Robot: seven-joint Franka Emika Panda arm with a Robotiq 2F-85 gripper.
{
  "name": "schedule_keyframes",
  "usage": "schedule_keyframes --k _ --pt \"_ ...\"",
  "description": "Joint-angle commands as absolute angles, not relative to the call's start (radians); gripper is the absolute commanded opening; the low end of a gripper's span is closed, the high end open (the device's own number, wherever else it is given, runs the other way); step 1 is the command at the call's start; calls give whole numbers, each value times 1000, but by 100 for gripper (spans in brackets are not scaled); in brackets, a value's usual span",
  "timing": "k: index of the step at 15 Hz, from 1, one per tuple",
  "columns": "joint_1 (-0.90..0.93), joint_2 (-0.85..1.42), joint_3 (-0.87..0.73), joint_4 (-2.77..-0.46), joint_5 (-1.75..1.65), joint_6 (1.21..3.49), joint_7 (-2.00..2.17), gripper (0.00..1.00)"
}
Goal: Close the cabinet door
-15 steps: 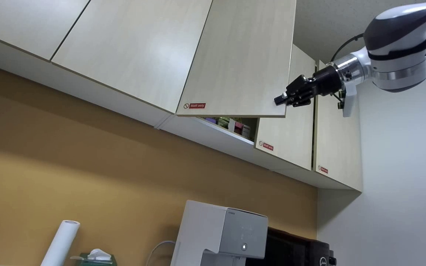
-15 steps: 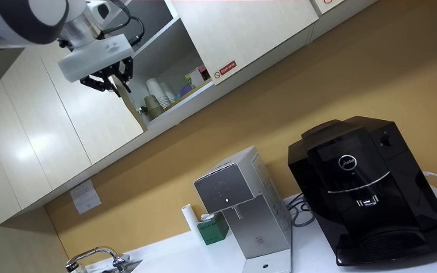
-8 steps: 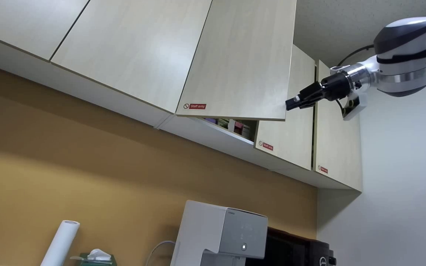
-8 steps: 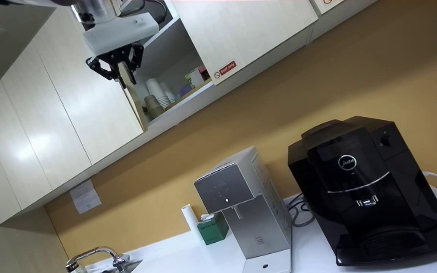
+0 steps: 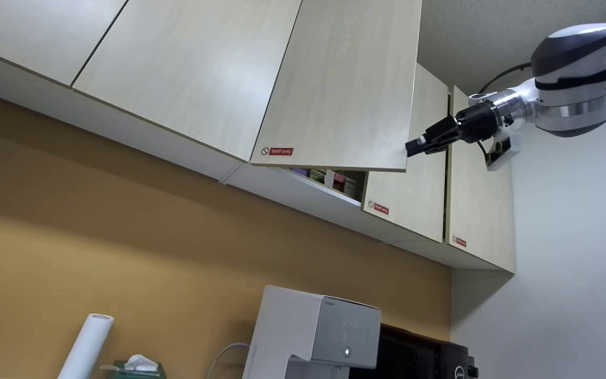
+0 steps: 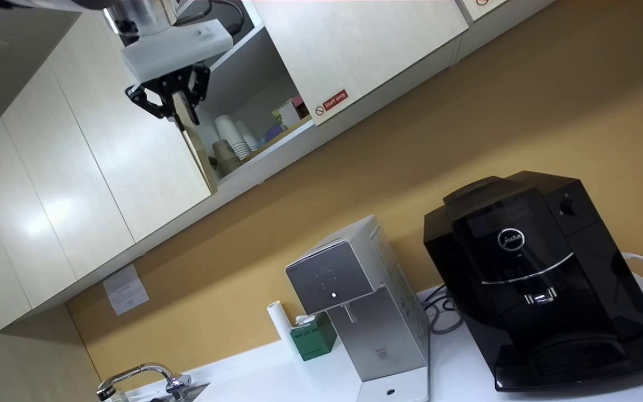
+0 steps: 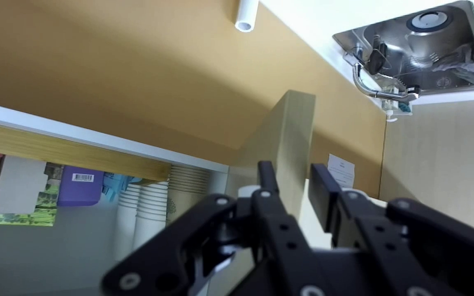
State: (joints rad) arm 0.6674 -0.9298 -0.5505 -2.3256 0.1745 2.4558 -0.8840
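Observation:
The cabinet door (image 5: 340,89) is a tall pale-beige panel with a small red-and-white sticker (image 5: 280,151) at a lower corner. It stands swung out, so the cabinet inside shows beside it. Its narrow edge faces the camera as a strip (image 6: 201,159), and in the wrist view this edge (image 7: 296,123) runs between the two black fingers (image 7: 319,195). At the free edge, a little above the lower corner, my gripper (image 5: 413,148) is shut on the panel, with only the fingertips overlapping it. Part of the inner face hides behind a finger.
Paper cups (image 7: 148,213) and a purple box (image 7: 80,185) stand inside the cabinet. Closed panels (image 5: 187,63) and a stickered door (image 5: 403,184) flank the opening. Below are a water dispenser (image 6: 349,279), a black coffee machine (image 6: 528,268) and a sink (image 7: 418,49).
Over the first half second the gripper shifted and tilted, and the door's free edge moved slightly with it toward the cabinet opening. Since then almost nothing has moved.

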Motion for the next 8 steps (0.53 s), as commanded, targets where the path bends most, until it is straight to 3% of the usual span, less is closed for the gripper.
schedule_keyframes --k 1,8 --pt "636 -907 -526 -2329 219 2470 -911 7" --pt "660 -818 -541 -2283 314 2483 -964 7"
